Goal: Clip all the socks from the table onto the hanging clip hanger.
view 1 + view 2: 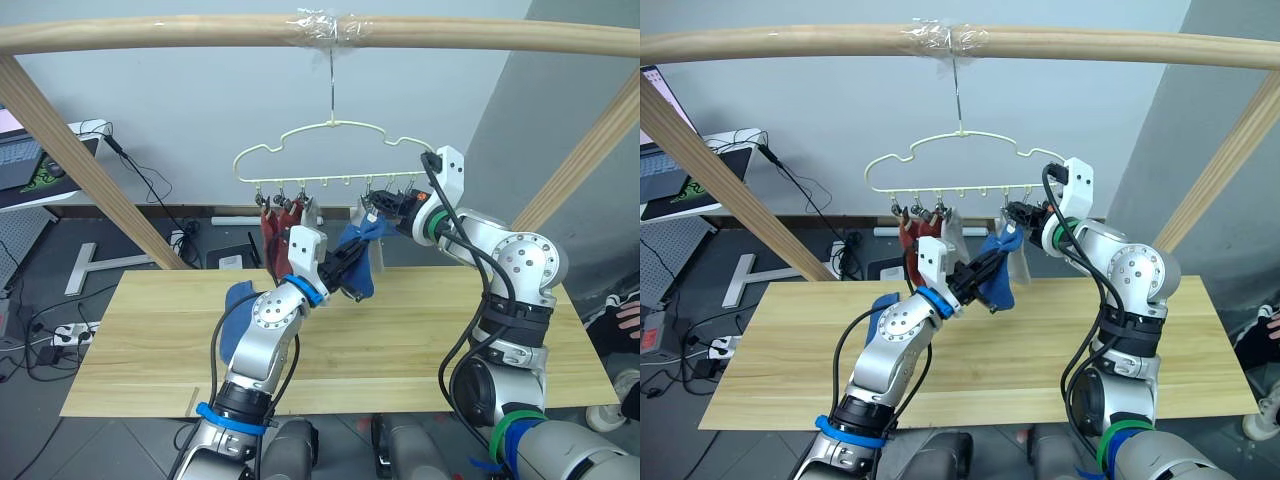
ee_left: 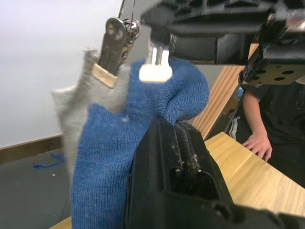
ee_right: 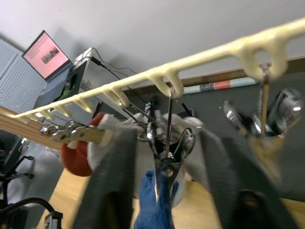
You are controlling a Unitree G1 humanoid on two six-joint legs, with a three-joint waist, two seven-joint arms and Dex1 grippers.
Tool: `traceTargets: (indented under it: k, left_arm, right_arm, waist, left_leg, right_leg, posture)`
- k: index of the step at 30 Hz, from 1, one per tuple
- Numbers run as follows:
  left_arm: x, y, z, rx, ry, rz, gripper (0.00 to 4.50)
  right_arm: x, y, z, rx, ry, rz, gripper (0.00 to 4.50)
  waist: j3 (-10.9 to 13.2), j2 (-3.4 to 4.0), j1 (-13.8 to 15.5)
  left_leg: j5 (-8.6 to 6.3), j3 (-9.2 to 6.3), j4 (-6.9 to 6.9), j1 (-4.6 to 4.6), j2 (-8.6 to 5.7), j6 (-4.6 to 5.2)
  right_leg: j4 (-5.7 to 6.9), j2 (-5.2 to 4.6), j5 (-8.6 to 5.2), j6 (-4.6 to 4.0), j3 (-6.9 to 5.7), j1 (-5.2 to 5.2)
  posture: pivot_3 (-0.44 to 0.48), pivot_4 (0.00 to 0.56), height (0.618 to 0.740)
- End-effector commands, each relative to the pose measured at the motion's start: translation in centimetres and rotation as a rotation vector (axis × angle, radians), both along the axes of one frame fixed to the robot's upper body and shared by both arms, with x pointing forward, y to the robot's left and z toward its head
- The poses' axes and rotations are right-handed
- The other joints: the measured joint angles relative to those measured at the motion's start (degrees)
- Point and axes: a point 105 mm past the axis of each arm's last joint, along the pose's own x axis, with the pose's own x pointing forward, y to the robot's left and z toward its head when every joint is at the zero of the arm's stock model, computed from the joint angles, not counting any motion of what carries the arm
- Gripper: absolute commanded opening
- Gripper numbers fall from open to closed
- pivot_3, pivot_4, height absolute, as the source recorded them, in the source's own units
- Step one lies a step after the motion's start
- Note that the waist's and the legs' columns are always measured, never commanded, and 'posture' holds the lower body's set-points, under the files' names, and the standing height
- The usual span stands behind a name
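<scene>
Grey wall behind, wooden pole (image 1: 150, 35) overhead, clip hanger (image 1: 330, 150) hooked under it. Two rust red socks (image 1: 272, 232) and two light grey socks (image 1: 308, 215) clipped on. Left gripper (image 1: 345, 262) closed on blue sock (image 1: 358, 262), raised to a clip (image 3: 167, 148). Right gripper (image 1: 385, 208) spread around that clip, perhaps pressing it. Second blue sock (image 1: 235, 315) on table (image 1: 420, 340).

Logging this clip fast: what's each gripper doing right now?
Left gripper: shut on the blue sock, held up under the clip.
Right gripper: open, fingers either side of that clip.
</scene>
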Motion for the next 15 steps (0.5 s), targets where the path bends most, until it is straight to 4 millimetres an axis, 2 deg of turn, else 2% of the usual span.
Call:
traceTargets:
  k: [1,2,4,9,15]
  left_arm:
    - [-0.6,-0.4,1.5,-0.032,-0.047,-0.03,0.0]
    - [-0.7,-0.6,1.5,-0.039,-0.041,-0.044,0.0]
    - [-1.0,-1.1,1.5,-0.041,-0.035,-0.071,0.0]
    - [-1.5,-2.1,1.3,-0.061,0.005,-0.126,0.0]
    - [-2.2,-3.4,1.0,-0.165,0.157,-0.222,0.0]
  right_arm:
    - [-0.4,0.0,1.3,0.026,-0.059,0.019,3.52]
    - [-0.4,-0.1,1.6,0.033,-0.071,0.026,3.95]
    - [-0.6,-0.2,2.0,0.044,-0.093,0.039,4.46]
    - [-1.0,-0.7,2.7,0.033,-0.146,0.048,4.46]
    - [-1.6,-1.8,2.9,0.009,-0.211,0.04,4.46]
  waist:
    - [0.01,0.02,0.0]
    - [0.05,0.02,-0.01]
    - [0.08,0.05,-0.04]
    - [0.15,0.08,-0.09]
    - [0.32,0.1,-0.14]
  left_leg:
    - [0.0,0.0,0.0,0.0,0.0,0.0]
    - [0.0,0.0,0.0,0.0,0.0,0.0]
    - [0.0,0.0,0.0,-0.01,0.0,0.0]
    - [-0.01,0.0,-0.01,-0.02,0.0,0.02]
    - [-0.02,0.02,0.0,-0.06,-0.01,0.04]
  right_leg:
    - [0.0,0.0,0.0,0.0,0.0,0.0]
    - [0.0,0.0,0.0,0.0,-0.01,0.0]
    - [0.0,0.0,0.0,0.0,-0.01,0.0]
    - [-0.03,0.0,-0.01,0.01,-0.02,0.0]
    - [-0.06,0.0,-0.06,0.11,-0.03,0.0]
  posture:
    - [0.007,0.238,0.74]
    - [0.007,0.238,0.74]
    - [0.007,0.238,0.74]
    - [-0.003,0.243,0.74]
    - [-0.013,0.244,0.74]
